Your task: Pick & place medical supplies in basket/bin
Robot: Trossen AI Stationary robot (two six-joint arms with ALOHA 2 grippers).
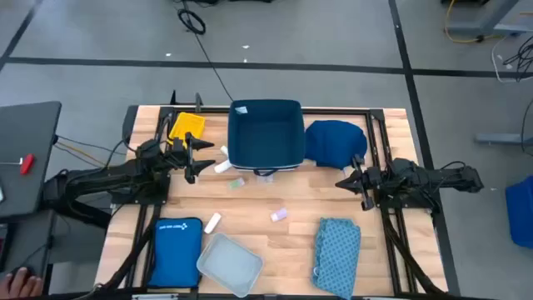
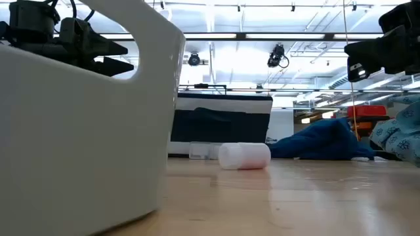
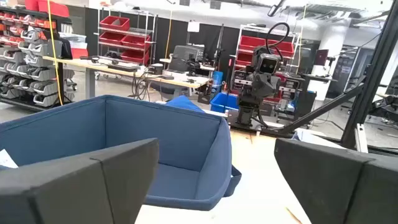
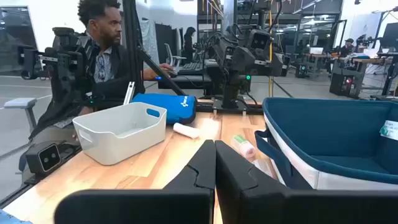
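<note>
— Where do the supplies lie?
— The dark blue cloth bundle (image 1: 336, 140) rests just right of the navy bin (image 1: 265, 133), the teal patterned cloth (image 1: 337, 246) near the front edge. A pinkish vial (image 1: 279, 215), a white vial (image 1: 213, 222) and a greenish vial (image 1: 237, 181) lie loose between the bin and the grey tray (image 1: 229, 263). The yellow bin (image 1: 186, 127) sits at the back left.
— And the grippers?
— The left gripper (image 1: 196, 156) hovers beside the navy bin, fingers spread wide and holding nothing. The right gripper (image 1: 353, 180) hangs below the bundle, fingers pressed together, empty.
</note>
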